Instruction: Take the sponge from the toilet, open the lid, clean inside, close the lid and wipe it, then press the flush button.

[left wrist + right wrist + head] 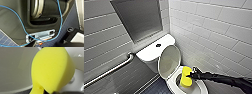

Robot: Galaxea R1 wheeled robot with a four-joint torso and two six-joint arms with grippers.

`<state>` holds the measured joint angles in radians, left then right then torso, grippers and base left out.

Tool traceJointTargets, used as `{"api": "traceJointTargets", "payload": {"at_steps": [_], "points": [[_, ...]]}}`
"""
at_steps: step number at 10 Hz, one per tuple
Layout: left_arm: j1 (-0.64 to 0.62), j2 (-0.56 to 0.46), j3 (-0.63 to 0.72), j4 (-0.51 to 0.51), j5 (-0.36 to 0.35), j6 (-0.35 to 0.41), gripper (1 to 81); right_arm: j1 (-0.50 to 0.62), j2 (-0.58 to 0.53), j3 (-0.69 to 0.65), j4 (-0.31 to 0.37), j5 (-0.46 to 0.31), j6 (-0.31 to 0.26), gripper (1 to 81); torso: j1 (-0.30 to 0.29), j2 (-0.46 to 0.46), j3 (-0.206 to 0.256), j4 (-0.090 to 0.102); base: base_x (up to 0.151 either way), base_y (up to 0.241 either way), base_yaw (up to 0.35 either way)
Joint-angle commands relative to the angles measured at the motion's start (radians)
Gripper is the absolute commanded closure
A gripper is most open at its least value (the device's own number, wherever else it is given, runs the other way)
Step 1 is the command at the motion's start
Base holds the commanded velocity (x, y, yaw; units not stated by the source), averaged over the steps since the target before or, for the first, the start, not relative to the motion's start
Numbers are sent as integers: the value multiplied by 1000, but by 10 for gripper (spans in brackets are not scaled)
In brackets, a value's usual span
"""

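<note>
sponge (186, 77) at bowl (172, 84) rim, lid (170, 61) up

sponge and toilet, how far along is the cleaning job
Done: the sponge is picked up, gripped by the right gripper, and the lid stands raised toward the tank. In hand: the sponge is down at the bowl, so the inside looks mid-clean. Left: closing and wiping the lid, then pressing the flush button.

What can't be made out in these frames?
- Head view: inside of the bowl, mostly covered by the sponge and right claw.
- Right wrist view: sponge-to-bowl contact, blocked by the sponge itself.
- Head view: front of the bowl, cut by the bottom edge.
- Head view: flush button, too small for detail.
</note>
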<state>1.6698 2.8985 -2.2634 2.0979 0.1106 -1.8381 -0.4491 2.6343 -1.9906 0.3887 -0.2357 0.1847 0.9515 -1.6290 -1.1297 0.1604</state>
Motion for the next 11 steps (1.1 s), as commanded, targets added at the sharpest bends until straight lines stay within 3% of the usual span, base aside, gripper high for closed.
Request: {"api": "traceJointTargets", "payload": {"at_steps": [1,2,3,4,7,10,11], "points": [[34,-8,15,-2,24,-4,10,144,-17,3,24,-28,6,811,0,0,-65,0,0,0,0],[37,-7,15,-1,24,-4,10,163,-14,-6,24,-27,12,811,0,0,-88,4,0,0,0],[38,-7,15,-1,24,-4,10,181,-11,-8,24,-25,16,811,0,0,-43,5,0,0,0],[38,-7,15,-1,24,-4,10,203,-1,-16,22,-26,15,811,0,0,-66,5,0,0,0],[40,-7,15,1,24,-4,10,244,58,-57,-16,-40,13,811,1,1,-79,6,0,0,0],[41,-5,15,1,24,-4,10,227,190,-196,-92,-47,12,811,1,1,-79,6,0,0,0],[45,-7,15,1,24,-4,10,224,221,-248,-90,-48,15,811,1,1,-80,6,0,0,0]]}}
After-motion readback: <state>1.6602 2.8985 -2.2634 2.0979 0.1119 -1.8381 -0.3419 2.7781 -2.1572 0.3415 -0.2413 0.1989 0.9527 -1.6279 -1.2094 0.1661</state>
